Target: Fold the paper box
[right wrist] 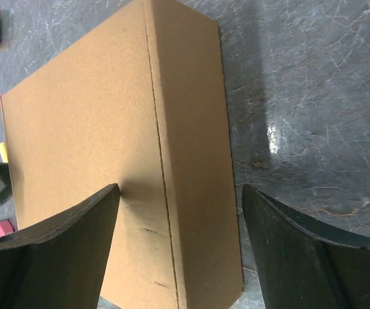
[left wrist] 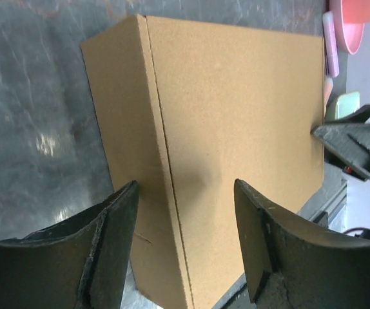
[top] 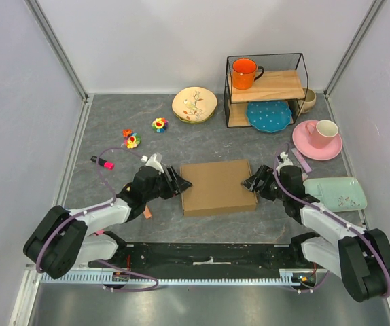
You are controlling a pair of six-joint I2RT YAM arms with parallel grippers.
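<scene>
The paper box (top: 217,187) lies flat and closed on the grey table, plain brown, lid up. My left gripper (top: 181,183) is at its left edge, the right gripper (top: 251,182) at its right edge. In the left wrist view the left gripper (left wrist: 185,193) is open and straddles the box's (left wrist: 236,96) side crease, one finger over the lid and one over the side wall. In the right wrist view the right gripper (right wrist: 180,193) is open the same way over the box (right wrist: 88,116), its outer finger above the table.
Behind stands a black wire shelf (top: 283,85) with an orange mug (top: 244,73) and a blue plate (top: 268,115). A pink cup (top: 324,130), green tray (top: 338,193), floral plate (top: 194,104), small toys (top: 159,125) and a pink marker (top: 102,162) surround the box.
</scene>
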